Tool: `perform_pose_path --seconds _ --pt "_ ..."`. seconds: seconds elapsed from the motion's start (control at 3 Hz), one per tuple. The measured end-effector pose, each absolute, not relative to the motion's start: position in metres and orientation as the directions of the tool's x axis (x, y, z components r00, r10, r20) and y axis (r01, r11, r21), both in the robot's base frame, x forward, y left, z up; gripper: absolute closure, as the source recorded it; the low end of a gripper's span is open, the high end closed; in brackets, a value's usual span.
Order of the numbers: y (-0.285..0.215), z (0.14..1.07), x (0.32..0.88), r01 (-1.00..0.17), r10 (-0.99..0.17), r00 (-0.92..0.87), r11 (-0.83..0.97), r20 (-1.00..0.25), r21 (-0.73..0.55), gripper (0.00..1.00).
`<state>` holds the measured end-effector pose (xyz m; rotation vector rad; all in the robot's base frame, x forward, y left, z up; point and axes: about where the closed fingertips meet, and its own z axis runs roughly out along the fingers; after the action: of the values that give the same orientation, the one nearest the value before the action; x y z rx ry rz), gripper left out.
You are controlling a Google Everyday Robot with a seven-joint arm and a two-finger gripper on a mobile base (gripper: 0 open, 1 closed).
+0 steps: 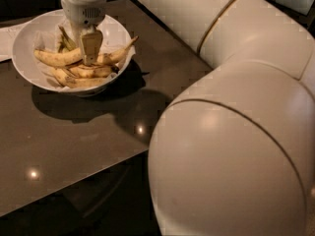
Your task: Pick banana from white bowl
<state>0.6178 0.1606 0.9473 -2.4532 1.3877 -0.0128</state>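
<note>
The white bowl [23,38] stands on the dark table at the upper left, lined with crinkled paper and holding several bananas. A long, curved yellow banana [54,58] with brown flecks lies across the top of the pile, its thin end pointing right over the bowl's rim. My gripper [90,60] reaches straight down into the bowl from above and holds the right end of another banana, which reaches left. Shorter bananas [83,81] lie under and in front of it.
A flat white sheet [5,38] lies on the table left of the bowl. My large cream arm [231,146] fills the right and lower right of the view. The dark glossy table [74,146] ends at a front edge at the lower left.
</note>
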Motion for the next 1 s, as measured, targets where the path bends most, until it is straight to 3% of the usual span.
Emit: perform_pose_path --seconds 0.33,1.0 --pt "0.164 0.955 0.617 -0.825 -0.832 0.537 -0.483 -0.139 -0.294 1.0" --pt "0.138 0.985 0.581 -0.903 -0.888 0.397 -0.333 -0.232 -0.272 1.0"
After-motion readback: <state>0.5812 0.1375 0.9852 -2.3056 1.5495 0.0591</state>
